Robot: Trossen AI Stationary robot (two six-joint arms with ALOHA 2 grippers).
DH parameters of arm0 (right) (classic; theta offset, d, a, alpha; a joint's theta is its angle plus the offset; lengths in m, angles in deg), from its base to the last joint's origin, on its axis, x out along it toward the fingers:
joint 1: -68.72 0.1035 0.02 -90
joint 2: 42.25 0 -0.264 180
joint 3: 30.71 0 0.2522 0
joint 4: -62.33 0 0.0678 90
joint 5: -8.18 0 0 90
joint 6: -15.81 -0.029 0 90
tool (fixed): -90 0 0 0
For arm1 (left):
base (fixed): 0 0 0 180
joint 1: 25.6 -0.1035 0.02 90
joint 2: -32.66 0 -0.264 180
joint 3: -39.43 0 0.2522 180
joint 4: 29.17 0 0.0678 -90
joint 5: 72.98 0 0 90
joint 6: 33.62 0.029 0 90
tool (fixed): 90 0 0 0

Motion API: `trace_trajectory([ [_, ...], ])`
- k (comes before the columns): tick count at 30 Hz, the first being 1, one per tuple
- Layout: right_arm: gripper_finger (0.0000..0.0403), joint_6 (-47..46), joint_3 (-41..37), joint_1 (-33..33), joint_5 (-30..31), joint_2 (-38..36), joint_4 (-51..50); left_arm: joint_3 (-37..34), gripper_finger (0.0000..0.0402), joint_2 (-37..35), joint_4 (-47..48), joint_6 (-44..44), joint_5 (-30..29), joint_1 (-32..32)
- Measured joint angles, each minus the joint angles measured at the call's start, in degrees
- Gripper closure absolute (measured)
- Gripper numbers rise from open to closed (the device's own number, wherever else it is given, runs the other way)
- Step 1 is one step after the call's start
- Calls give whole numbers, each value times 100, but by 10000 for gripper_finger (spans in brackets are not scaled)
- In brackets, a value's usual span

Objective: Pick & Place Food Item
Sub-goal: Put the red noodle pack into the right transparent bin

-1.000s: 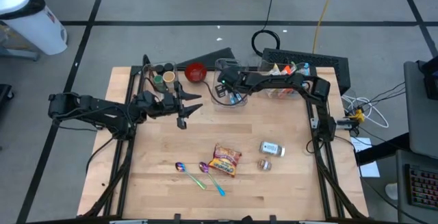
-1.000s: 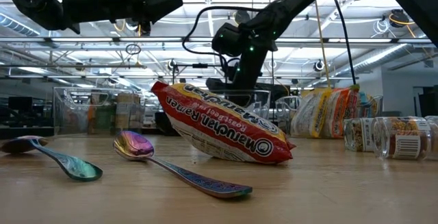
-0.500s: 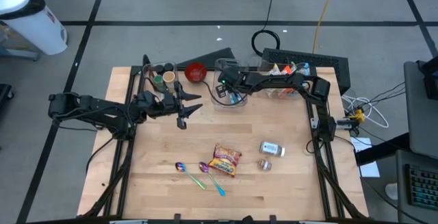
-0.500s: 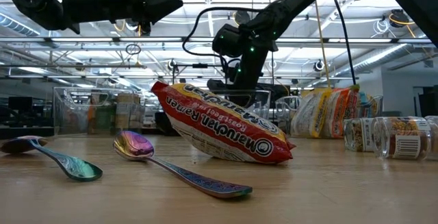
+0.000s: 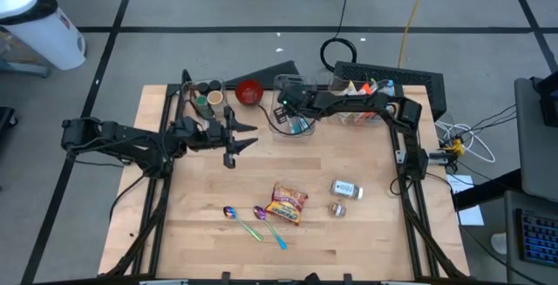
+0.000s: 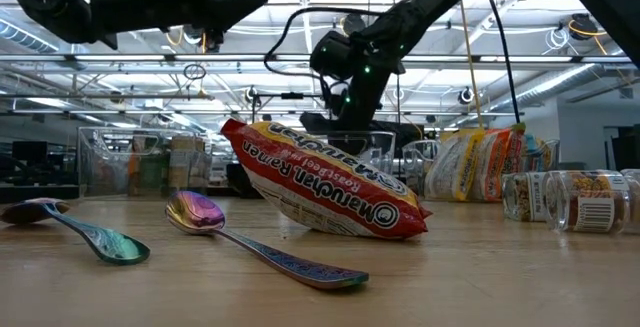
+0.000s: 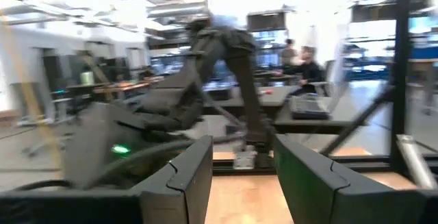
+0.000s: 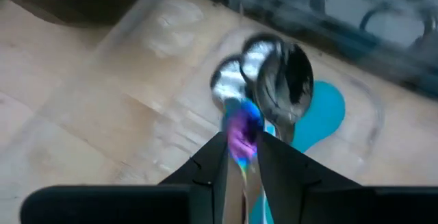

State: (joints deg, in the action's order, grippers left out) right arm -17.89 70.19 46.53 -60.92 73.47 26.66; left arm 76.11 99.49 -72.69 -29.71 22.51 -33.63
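the right gripper (image 5: 294, 121) hangs over a clear plastic bin (image 5: 281, 126) at the far edge of the table (image 5: 200, 198). in the right wrist view its two fingers (image 8: 212, 172) stand slightly apart around the handle of an iridescent spoon (image 8: 241, 131), so it is letting go of that spoon. two silver spoon bowls (image 8: 284, 80) lie just beyond it in the bin, beside something turquoise that i cannot make out; whether the iridescent spoon touches them cannot be told.

the left gripper (image 5: 240, 137) hovers above the far left part of the table, well apart from the food. its fingers (image 7: 188, 176) stand spread with a wide gap between them and hold nothing.

one ramen packet (image 5: 289, 203) lies on the near middle of the table; in the low view it rests tilted, one end raised. two rainbow spoons (image 5: 268, 223) lie just to its left, side by side, the nearer one close to the packet. two small jars (image 5: 345, 189) lie on their sides to the packet's right, one nearer the front edge than the other.

at the far left corner stand one red bowl (image 5: 250, 91) and a green-lidded container (image 5: 214, 99). a second clear bin (image 5: 366, 89) with colourful packets stands at the far right.
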Motion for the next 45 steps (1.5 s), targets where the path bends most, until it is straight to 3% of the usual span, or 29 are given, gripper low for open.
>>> trace_trajectory([
  [5, 329, 607, -4, 133, 6, -286, 718, 0, 238, -154, 154, -4, 265, 209],
  [10, 327, 1279, -3, 429, 2, -605, 1210, 0, 238, -679, 1010, 4, 224, 444],
  [18, 326, 1499, -2, 864, -13, -877, 1419, 0, 238, -1581, 2302, -382, 200, 848],
  [25, 325, 2329, -20, 1093, -15, -874, 1370, 0, 238, -1733, 2772, -650, 192, 1288],
  [30, 325, 2045, -427, 1056, -14, -863, 1980, 0, 238, -1735, 2794, -665, -149, 1564],
  [35, 324, 1726, -513, 836, -11, -865, 1862, 0, 238, -1735, 2844, -627, -502, 1791],
  [39, 299, 1936, -518, 756, -4, -865, 1686, 0, 238, -1735, 2847, -326, -654, 1895],
  [45, 225, 2282, -522, 844, -55, -1112, 1682, 0, 238, -1735, 2848, -157, -712, 1941],
])
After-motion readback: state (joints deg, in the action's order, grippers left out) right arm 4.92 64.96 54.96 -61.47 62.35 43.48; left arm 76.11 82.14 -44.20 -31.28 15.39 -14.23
